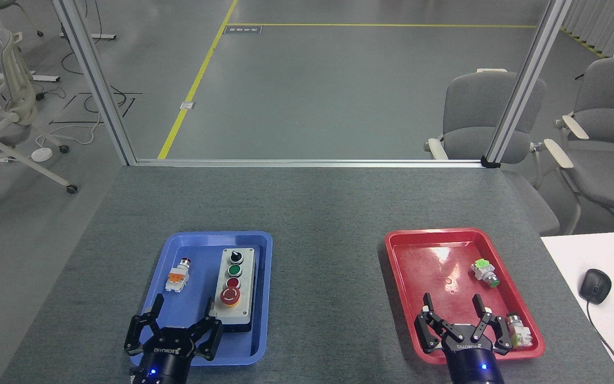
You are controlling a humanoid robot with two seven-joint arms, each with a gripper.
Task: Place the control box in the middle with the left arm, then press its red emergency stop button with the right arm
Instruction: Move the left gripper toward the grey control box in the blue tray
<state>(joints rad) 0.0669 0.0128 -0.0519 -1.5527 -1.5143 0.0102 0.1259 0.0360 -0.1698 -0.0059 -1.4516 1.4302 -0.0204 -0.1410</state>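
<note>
- The elongated light-grey control box with its black base lies in the blue plastic tray; it looks rigid, smooth-sided, best pinched across its long sides
- Left gripper hovers at its near end, jaws spread; right gripper likewise released
- One box, four controls, two trays, three loose switches

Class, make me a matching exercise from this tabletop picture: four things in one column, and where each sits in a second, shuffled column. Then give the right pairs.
Things:
1. control box
2. green-capped switch
3. computer mouse
4. left gripper

Places:
A. on the white desk at the right edge
B. in the red tray
C. above the near end of the blue tray
D. lying inside the blue tray, right half

Pairs: 1-D, 2-B, 3-A, 4-C
</note>
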